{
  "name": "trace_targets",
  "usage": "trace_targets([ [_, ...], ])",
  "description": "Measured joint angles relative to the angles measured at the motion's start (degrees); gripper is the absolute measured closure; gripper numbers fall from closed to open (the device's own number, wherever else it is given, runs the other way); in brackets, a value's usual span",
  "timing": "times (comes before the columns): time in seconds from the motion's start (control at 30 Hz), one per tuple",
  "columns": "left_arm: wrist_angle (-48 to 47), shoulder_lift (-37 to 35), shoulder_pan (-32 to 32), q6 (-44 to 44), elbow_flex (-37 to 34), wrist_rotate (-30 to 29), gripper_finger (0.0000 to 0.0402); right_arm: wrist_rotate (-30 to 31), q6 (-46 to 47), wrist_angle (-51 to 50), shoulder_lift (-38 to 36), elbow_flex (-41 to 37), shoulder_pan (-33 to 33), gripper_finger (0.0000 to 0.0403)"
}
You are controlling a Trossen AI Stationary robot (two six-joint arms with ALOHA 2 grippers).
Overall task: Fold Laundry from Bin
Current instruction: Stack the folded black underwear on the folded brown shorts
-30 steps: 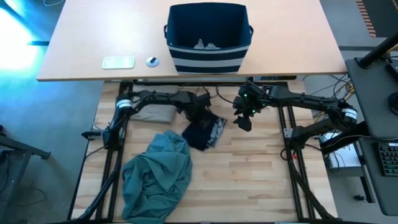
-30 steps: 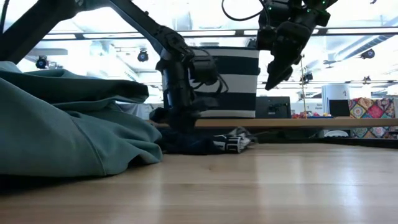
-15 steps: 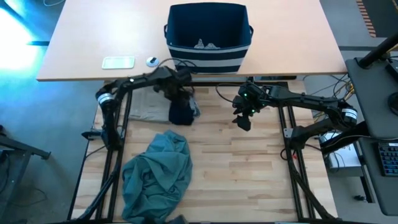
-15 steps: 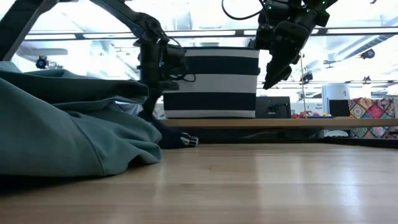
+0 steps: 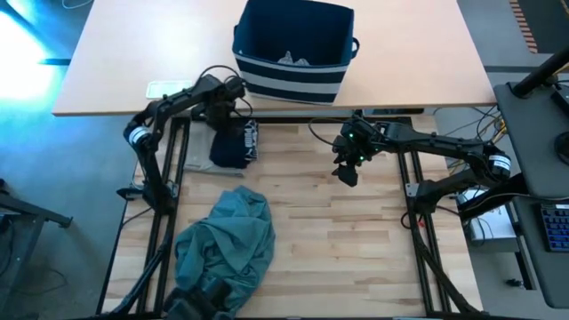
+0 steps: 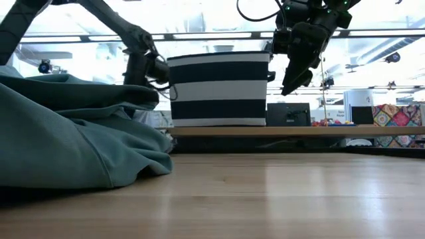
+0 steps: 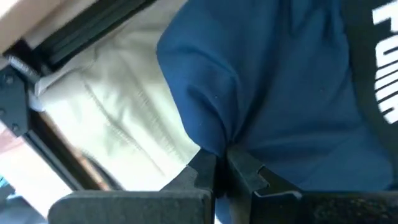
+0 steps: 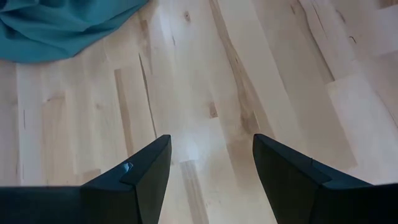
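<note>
High view shows you what has just changed: your left gripper [image 5: 233,105] has dragged the navy garment [image 5: 234,145] away from the middle of the wooden table [image 5: 356,240] to its far-left corner, just below the edge of the tan desk [image 5: 116,53]. A second ago that garment lay near the table's centre, beside the teal garment [image 5: 224,249]; now the two are well apart. The navy cloth now lies partly over the beige garment [image 7: 112,124], which the left wrist view shows right beside it under the desk edge.

Your left fingers are clenched on a fold of the navy cloth; the left wrist view has the jaws pinched together with blue fabric bunched between them, and white lettering shows off to one side.

Your right gripper [image 5: 347,171] has not moved. It hangs above bare wood right of centre, fingers [image 8: 149,168] spread and holding nothing, with a corner of teal cloth far ahead of it.

The bin [image 5: 293,49] sits on the desk and has been nudged slightly askew. A little grey cloth [image 5: 293,60] is left inside.

My reading: you have the navy piece in a compact, folded bundle, and parked it on top of another garment. It is already folded, so you would likely want it left stacked there.
</note>
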Motion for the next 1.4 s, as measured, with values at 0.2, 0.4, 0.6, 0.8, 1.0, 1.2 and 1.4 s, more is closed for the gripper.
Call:
trace_targets([
  [0.2, 0.19, 0.0, 3.97, 3.07, -3.38, 0.02, 0.0401, 0.0, 0.12, 0.0, 0.0, 0.0, 0.0, 0.0184],
  [0.4, 3.18, 0.02, 5.63, 4.57, -7.65, 1.32, 0.0349, 0.33, -0.31, 0.02, 0.0, 0.0, 0.0, 0.0184],
  [0.6, 1.83, -2.71, 5.7, 0.22, -6.99, 4.73, 0.0229, 0.44, -0.36, 0.04, 0.0, 0.0, -0.58, 0.0184],
  [0.8, 3.86, -11.86, 5.26, -7.58, -14.92, 16.69, 0.0137, 0.46, -0.54, 0.08, 0.0, 0.11, -0.9, 0.0184],
  [1.0, 13.24, -21.02, 5.31, -17.27, -30.91, 16.53, 0.0116, 1.32, -2.34, 0.24, -0.02, 0.13, -0.88, 0.0184],
  [1.2, 21.38, -27.09, 5.44, -23.72, -40.22, 16.62, 0.0123, 1.33, -3.95, 0.22, -0.02, 0.15, -0.94, 0.0184],
  [1.4, 31.42, -27.81, 5.5, -26.25, -45.85, 20.8, 0.0131, 1.33, -4.06, 0.22, -0.02, 0.17, -0.94, 0.0184],
])
